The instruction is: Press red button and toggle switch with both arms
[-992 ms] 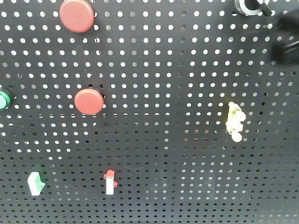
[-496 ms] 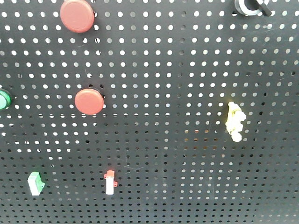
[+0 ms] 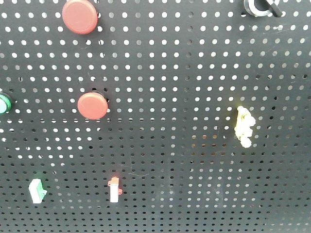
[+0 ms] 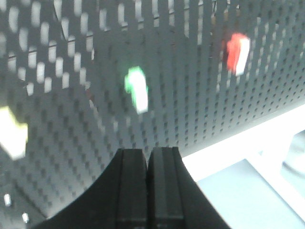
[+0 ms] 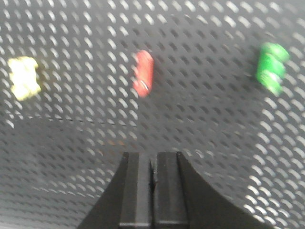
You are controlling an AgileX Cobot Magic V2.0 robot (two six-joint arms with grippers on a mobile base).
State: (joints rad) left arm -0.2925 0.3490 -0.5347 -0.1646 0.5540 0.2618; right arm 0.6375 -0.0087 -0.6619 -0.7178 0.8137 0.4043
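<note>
On the black pegboard [image 3: 170,73], one red button [image 3: 80,16] sits at eleven o'clock, another [image 3: 92,106] at nine; the toggle switch [image 3: 260,7] at one. Left gripper [image 4: 147,160] and right gripper [image 5: 153,164] are both pressed closed, empty.

The front camera faced the black pegboard [image 3: 194,73] squarely and close. Each wrist camera looked past its closed fingers [image 4: 147,191] [image 5: 152,191] at that board, all showing a yellow clip [image 3: 244,126] [image 4: 12,133] [image 5: 24,77].
</note>
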